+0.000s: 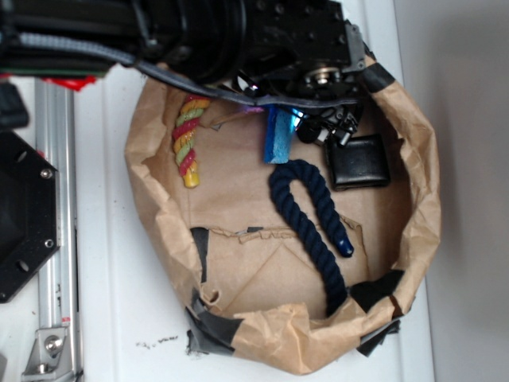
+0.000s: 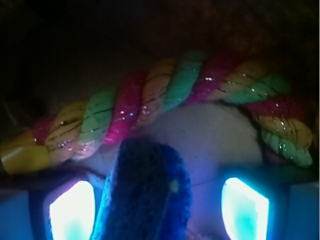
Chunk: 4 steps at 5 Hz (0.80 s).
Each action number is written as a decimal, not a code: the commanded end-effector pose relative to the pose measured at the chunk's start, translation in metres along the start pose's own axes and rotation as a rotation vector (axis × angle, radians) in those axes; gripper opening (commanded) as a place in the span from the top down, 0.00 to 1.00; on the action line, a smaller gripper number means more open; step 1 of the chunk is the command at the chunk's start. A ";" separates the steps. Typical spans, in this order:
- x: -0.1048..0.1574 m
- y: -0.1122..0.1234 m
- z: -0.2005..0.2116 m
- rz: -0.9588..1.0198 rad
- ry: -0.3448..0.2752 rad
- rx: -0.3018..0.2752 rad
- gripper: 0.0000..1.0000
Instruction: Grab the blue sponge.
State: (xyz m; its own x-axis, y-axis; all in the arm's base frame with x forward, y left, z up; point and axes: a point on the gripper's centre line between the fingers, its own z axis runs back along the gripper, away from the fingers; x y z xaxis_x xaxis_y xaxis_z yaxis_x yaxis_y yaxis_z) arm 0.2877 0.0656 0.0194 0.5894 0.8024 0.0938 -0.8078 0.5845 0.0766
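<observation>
**Between the fingers: blue sponge**

Inside the gripper, between its two glowing pads, the blue sponge stands on edge; contact cannot be confirmed. Beyond the sponge, the multicoloured rope arches across. Farther, dark paper bag wall.

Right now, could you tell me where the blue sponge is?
In the exterior view the blue sponge sits in the paper bag, just under the hand, above the navy rope and left of the black case.

Blue sponge hemmed: navy rope just beside, black pad near; bag floor between sponge and multicoloured rope bare.
</observation>
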 end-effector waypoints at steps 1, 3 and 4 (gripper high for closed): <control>-0.008 -0.009 -0.018 -0.101 0.177 -0.081 0.00; -0.027 -0.009 -0.010 -0.080 0.226 -0.111 1.00; -0.027 -0.010 -0.008 -0.081 0.216 -0.101 1.00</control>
State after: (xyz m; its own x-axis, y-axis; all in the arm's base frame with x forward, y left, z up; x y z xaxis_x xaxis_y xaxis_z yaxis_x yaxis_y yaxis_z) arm 0.2913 0.0426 0.0089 0.6312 0.7670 -0.1154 -0.7739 0.6327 -0.0283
